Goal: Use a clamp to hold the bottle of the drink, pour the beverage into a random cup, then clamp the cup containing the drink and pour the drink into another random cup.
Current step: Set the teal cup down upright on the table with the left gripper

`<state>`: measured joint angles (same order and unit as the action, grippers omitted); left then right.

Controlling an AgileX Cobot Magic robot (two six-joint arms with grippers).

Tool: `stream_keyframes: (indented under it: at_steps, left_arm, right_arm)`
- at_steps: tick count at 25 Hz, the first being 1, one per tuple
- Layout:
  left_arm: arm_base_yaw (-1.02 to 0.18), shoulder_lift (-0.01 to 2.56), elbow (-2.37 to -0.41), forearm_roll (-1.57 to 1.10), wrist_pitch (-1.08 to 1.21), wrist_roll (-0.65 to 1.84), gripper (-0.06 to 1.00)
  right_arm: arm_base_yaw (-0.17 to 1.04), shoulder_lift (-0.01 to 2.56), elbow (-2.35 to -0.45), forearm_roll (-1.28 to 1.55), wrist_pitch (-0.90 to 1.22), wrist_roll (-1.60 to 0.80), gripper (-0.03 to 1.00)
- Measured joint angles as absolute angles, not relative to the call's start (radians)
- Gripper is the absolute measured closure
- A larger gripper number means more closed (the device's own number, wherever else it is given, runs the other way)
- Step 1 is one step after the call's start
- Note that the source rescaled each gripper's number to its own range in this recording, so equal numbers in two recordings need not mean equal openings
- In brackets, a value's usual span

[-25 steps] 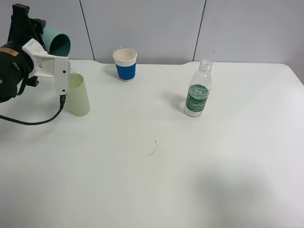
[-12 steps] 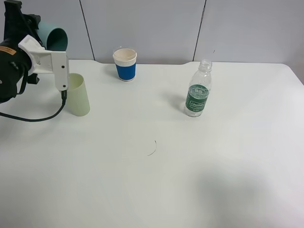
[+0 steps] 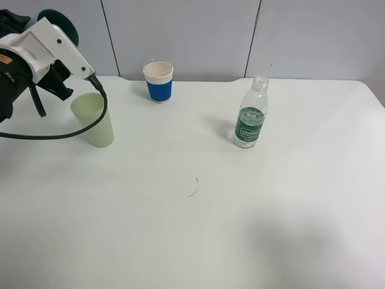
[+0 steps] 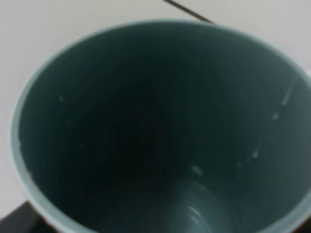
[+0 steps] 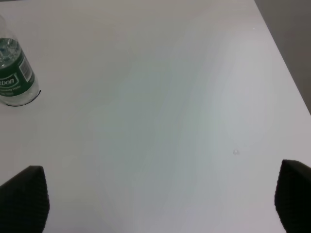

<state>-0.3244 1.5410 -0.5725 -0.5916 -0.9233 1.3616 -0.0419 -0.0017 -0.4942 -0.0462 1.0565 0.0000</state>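
Teal plastic tumbler [image 4: 146, 121] clamped in left tool [image 3: 57, 24], only droplets inside: second pour into pale yellow-green tumbler [image 3: 94, 120] judged complete. Right tool [image 5: 160, 204] jaws apart.

White table [image 3: 271, 229], grey wall [image 3: 192, 30] behind.
Table fills six o'clock; the wall runs across twelve, two dark seams [image 3: 110, 36] splitting its panels.

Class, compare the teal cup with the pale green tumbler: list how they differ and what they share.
Colour: the teal cup is dark teal-green inside; the pale green tumbler is light yellow-green. Position: the teal cup is held up by the left arm; the pale green tumbler stands upright on the table. Shared: both are plain, open-topped cups.
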Motion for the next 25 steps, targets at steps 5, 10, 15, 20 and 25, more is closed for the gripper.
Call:
stream_keyframes:
  at_steps: [5,10,15,20,25]
  left_arm:
    - [-0.324,1.493,-0.534,-0.587,-0.907,1.226,0.94]
    - [-0.324,1.432,-0.469,-0.578,-0.911,1.057,0.94]
    - [-0.324,1.348,-0.393,-0.517,-0.943,0.879,0.94]
    - [-0.324,1.269,-0.308,-0.428,-0.948,0.727,0.94]
    - [-0.324,1.242,-0.229,-0.245,-0.952,0.566,0.94]
  right_arm:
    - [-0.042,-0.002,-0.494,-0.046,1.056,0.0,-0.01]
    - [-0.042,-0.002,-0.494,-0.046,1.056,0.0,-0.01]
    - [-0.042,-0.002,-0.494,-0.046,1.056,0.0,-0.01]
    - [-0.042,-0.002,-0.494,-0.046,1.056,0.0,-0.01]
    - [-0.042,-0.002,-0.494,-0.046,1.056,0.0,-0.01]
